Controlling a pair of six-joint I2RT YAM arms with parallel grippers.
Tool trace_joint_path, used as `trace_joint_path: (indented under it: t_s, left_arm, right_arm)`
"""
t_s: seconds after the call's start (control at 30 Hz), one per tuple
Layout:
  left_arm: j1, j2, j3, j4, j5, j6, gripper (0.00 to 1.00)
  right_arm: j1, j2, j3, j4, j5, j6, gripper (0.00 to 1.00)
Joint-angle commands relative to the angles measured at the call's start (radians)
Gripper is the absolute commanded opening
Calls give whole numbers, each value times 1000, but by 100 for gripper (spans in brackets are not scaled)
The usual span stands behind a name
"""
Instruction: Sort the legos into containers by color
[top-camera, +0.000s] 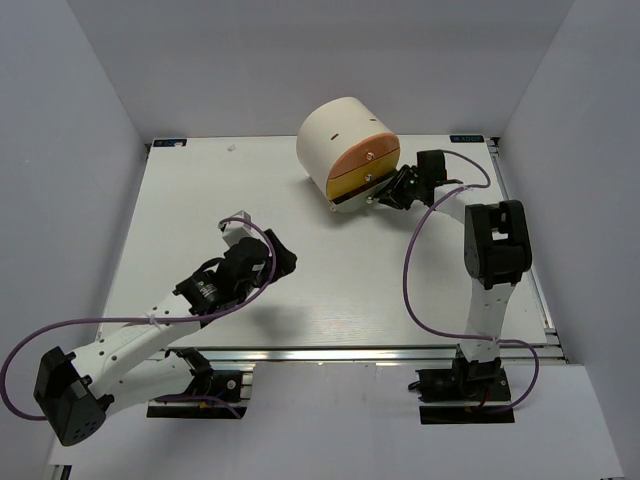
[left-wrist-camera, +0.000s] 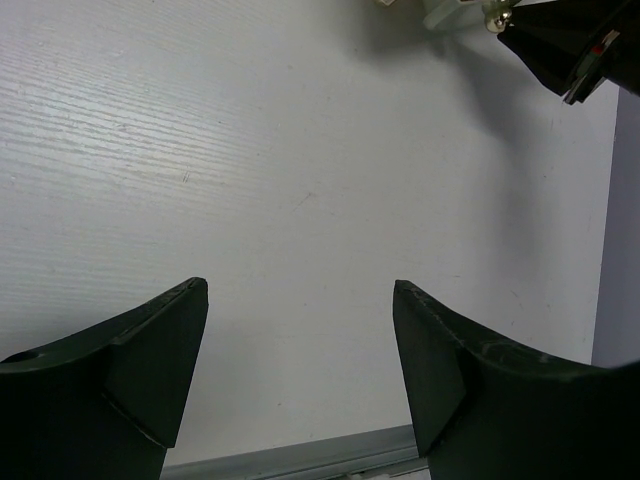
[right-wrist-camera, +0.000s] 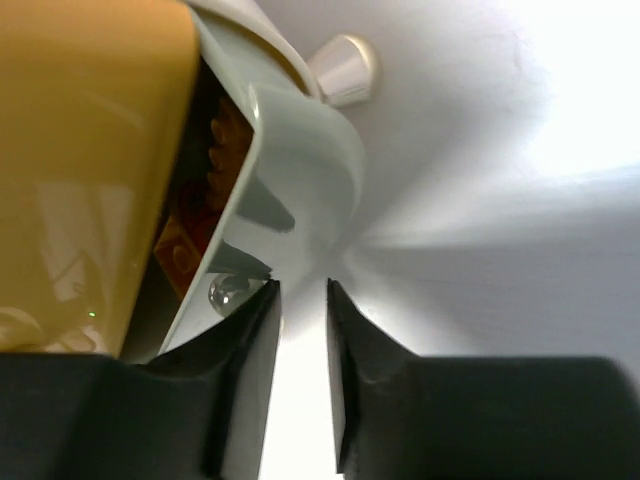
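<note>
From above, the cream drum (top-camera: 335, 135) lies at the far side of the table (top-camera: 200, 200), with the right gripper (top-camera: 392, 190) right at its orange-and-yellow face and the left gripper (top-camera: 278, 258) well apart at mid-table. The left wrist view shows its fingers (left-wrist-camera: 130, 370) spread wide over the table, holding nothing. In the right wrist view the fingers (right-wrist-camera: 240, 340) are narrowly parted and empty, just beside a metal knob (right-wrist-camera: 228, 290), and orange legos (right-wrist-camera: 180, 250) show inside the drawer (right-wrist-camera: 300, 150).

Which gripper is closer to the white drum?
Right. The right gripper is at the orange-yellow face of the drum; the left gripper hangs over the table, well short of it.
</note>
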Motion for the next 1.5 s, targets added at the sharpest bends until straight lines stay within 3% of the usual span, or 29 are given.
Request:
trace_joint_path:
  t_s: [0.0,0.3,0.57,0.67,0.7,0.77,0.8,0.83,0.97,1.03,1.07,1.13,1.47]
  left_arm:
    - [-5,-1,37,-1,3,8,84]
    - [-5,-9,42,-18,0,0,84]
    - [-5,1,54,-18,-6,2,85]
    - [-5,-7,49,-18,-9,6,84]
    - [-5,-12,45,-15,-9,8,83]
    - [-5,-25,29,6,-6,13,76]
    - [-5,-30,25,17,-6,20,72]
    - [-5,-41,19,23,-6,25,63]
    - [-5,-38,26,63,3,88,52]
    - [-5,-29,46,77,21,117,58]
    - [-5,-10,52,88,28,132,78]
    - [-5,8,91,95,52,181,98]
    - [-5,76,201,104,113,324,98]
  right_arm:
    - [0,27,67,90,-34,47,32]
    - [0,78,98,142,-44,67,50]
    - [-16,2,15,111,-54,12,50]
    - [-29,-96,-54,42,-16,-138,50]
    - [-35,-124,-77,41,-6,-187,55]
    - [-43,-207,-129,4,11,-357,66]
    - [-49,-233,-141,-2,0,-423,82]
    - [-49,-253,-141,-19,-17,-565,89]
    - [-59,-345,-86,-270,-118,-872,89]
    - [-55,-383,-80,-321,-106,-913,89]
    - [-55,-428,-89,-332,-77,-890,89]
    - [-56,-466,-104,-378,-75,-884,89]
    - [-58,-695,-143,-389,-49,-898,90]
